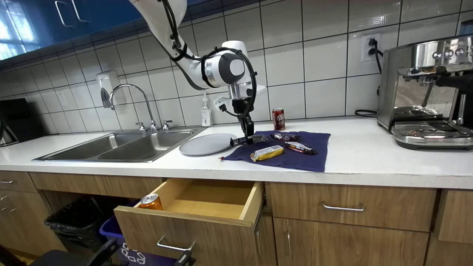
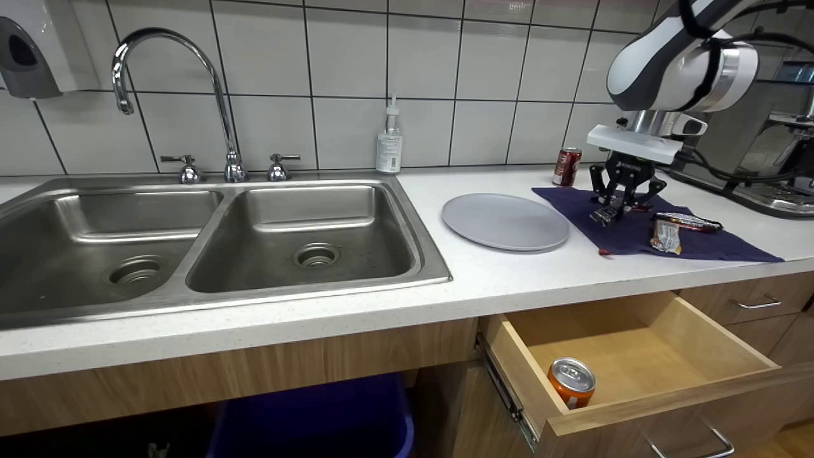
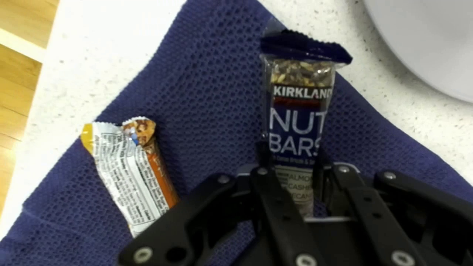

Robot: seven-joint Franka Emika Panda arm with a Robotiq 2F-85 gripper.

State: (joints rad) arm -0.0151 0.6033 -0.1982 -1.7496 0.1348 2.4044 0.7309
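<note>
A Kirkland nut bar (image 3: pixel 297 123) in a clear and dark blue wrapper lies lengthwise between the fingers of my gripper (image 3: pixel 293 157). Both fingers press on its sides, and its lower end is partly hidden by them. In both exterior views the gripper (image 1: pixel 249 140) points down over the left part of a dark blue cloth (image 1: pixel 314 142); whether the bar rests on the cloth or hangs just above it I cannot tell. A yellow and white wrapped bar (image 3: pixel 129 177) lies beside it on the cloth. Two dark-wrapped bars, a farther one (image 1: pixel 285 137) and a nearer one (image 1: pixel 300 147), lie to the right.
A grey plate (image 2: pixel 505 222) sits between the cloth and the sink (image 2: pixel 432 254). Behind the cloth stands a dark red can (image 1: pixel 278 119). Below the counter a drawer (image 1: pixel 240 222) is pulled out, with an orange can (image 2: pixel 572 381) inside. An espresso machine (image 1: pixel 428 92) stands at right.
</note>
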